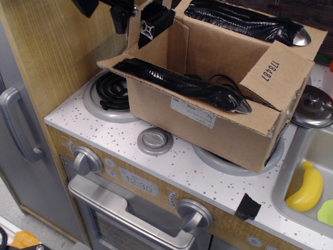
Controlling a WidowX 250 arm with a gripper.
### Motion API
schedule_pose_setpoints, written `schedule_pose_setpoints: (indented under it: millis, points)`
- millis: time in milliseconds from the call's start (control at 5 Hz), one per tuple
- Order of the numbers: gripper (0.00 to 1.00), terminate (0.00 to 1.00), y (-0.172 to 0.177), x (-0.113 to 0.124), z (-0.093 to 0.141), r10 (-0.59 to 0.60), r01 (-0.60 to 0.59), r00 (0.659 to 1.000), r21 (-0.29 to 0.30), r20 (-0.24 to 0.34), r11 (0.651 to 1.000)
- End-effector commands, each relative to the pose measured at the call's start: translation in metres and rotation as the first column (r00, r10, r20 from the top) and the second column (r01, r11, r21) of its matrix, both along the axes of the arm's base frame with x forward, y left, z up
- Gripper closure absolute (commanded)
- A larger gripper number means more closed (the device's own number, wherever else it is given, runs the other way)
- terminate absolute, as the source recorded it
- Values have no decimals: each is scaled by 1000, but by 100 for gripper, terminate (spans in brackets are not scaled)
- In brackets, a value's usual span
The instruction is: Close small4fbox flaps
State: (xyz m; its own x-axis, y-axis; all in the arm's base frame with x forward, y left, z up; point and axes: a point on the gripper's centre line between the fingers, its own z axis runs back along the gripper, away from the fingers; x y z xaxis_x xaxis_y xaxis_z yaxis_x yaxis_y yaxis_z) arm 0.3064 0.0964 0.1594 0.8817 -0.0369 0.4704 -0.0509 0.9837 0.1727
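Note:
The brown cardboard small4fbox (229, 133) stands open on the toy stove top, white label on its front side. The near long flap (179, 83) lies outward with a black-wrapped, silver-tipped bar on it. The far long flap (244, 21) carries another such bar. The right short flap (270, 70) printed "178487" leans inward. The left short flap with the black block (153, 23) is raised nearly upright. My black gripper (120, 10) is at the top left, just left of that flap; whether it touches the flap or how its jaws stand cannot be told.
A coil burner (112, 91) lies left of the box. A round knob (154, 140) sits in front. A metal pot lid (314, 107) and a sink with a yellow banana (306, 188) are at the right. A wooden wall (47, 57) stands at the left.

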Motion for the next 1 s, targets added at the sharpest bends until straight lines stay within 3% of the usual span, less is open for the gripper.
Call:
schedule_pose_setpoints:
  millis: [0, 400, 800]
  points:
    - [0, 0, -21, 6, 12, -9, 10, 999, -24, 38, 1000]
    - [0, 0, -36, 14, -15, -62, 65, 997, -88, 35, 994]
    - [0, 0, -45, 12, -38, -84, 89, 994, -79, 65, 993]
